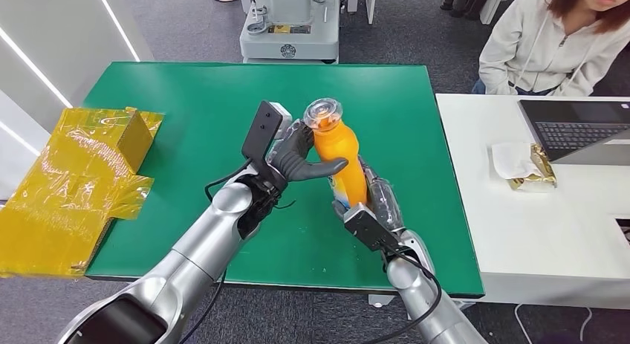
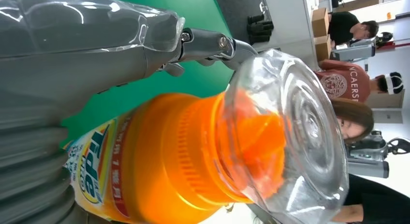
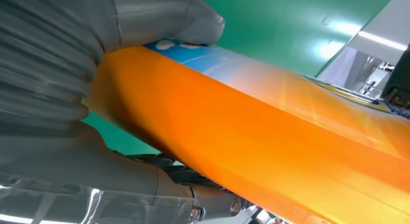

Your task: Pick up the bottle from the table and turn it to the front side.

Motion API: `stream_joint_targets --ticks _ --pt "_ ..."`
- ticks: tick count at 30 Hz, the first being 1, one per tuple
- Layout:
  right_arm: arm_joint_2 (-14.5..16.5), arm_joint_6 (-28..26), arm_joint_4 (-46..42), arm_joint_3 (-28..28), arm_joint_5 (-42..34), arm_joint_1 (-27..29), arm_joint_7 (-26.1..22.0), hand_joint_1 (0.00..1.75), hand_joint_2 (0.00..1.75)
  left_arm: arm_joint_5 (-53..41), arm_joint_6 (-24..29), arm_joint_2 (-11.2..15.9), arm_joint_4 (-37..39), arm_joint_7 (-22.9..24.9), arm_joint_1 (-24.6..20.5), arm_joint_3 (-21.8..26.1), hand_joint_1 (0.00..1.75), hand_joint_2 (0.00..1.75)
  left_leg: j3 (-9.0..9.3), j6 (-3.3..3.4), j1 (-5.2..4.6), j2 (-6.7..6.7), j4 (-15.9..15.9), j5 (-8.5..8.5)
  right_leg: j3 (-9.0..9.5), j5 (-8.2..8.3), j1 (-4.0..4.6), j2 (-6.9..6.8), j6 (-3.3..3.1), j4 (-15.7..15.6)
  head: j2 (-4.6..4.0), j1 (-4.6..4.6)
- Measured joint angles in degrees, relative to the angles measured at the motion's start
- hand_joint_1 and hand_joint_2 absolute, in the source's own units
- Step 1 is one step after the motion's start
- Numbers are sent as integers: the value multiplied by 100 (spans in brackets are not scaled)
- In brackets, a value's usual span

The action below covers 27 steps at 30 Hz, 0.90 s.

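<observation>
I see crumpled yellow wrap (image 1: pixel 74 184) lying off the table's (image 1: pixel 186 114) left edge. Over the table's middle, my left robot hand (image 1: pixel 301 162) is open beside the orange bottle (image 1: pixel 342 162) near its neck, while my right robot hand (image 1: pixel 375 206) clasps the base, steadying it upright.

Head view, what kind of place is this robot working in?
Probably a robotics lab or office: a green-topped table beside a white desk, a seated person at a laptop, and a grey machine behind.
</observation>
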Motion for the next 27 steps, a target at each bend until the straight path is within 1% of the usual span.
stream_joint_targets --ticks 2,3,6,7,9,13,15,17,21,23,25,27 --pt "0 -24 0 0 12 11 25 175 175 15 -22 -36 0 54 3 0 0 175 0 0 0 0 0 0 0 0 0 0 0 0 0 -1" --pt "0 -39 0 0 22 17 44 175 175 33 -40 -54 -1 81 7 0 8 175 0 0 0 0 0 0 0 0 0 0 0 0 0 0" --pt "0 -79 0 0 51 42 91 175 175 108 -54 -92 -12 107 15 0 123 175 0 0 0 0 0 0 0 0 0 0 0 0 0 -1" --pt "0 -89 0 0 63 53 99 175 175 138 -42 -98 -25 109 17 0 154 175 0 0 0 0 0 0 0 0 0 0 0 0 0 -1" --pt "0 -102 0 0 93 79 107 175 175 205 -19 -104 -66 132 18 0 157 175 0 0 0 0 0 0 0 0 0 0 0 0 0 -1" --pt "0 -119 0 0 125 116 108 175 175 363 -68 -111 -111 213 20 0 171 175 0 0 0 0 0 0 0 0 0 0 0 1 0 -1" --pt "0 -143 0 0 134 129 101 175 175 519 -151 -116 -114 273 21 0 173 175 0 0 0 1 0 0 0 0 0 0 0 1 0 0" --pt "0 -168 0 0 143 142 88 175 175 692 -230 -116 -114 334 21 0 170 175 0 0 0 0 0 0 0 0 0 0 0 1 0 -1" --pt "0 -218 0 -1 162 155 71 175 175 953 -302 -137 -114 381 21 0 157 175 1 0 0 0 0 0 0 0 0 0 0 0 0 1" --pt "0 -246 0 -3 184 160 62 175 175 1039 -310 -154 -114 382 21 0 158 175 1 0 0 1 0 0 0 0 0 1 0 0 0 0" --pt "0 -267 0 -8 206 166 52 169 175 1133 -313 -164 -114 390 25 0 158 175 1 0 0 1 0 0 0 0 0 1 0 0 0 -1" --pt "0 -286 0 -16 214 172 50 83 175 1221 -319 -174 -114 397 33 0 164 175 1 0 0 1 1 0 0 0 0 1 0 0 0 -1"
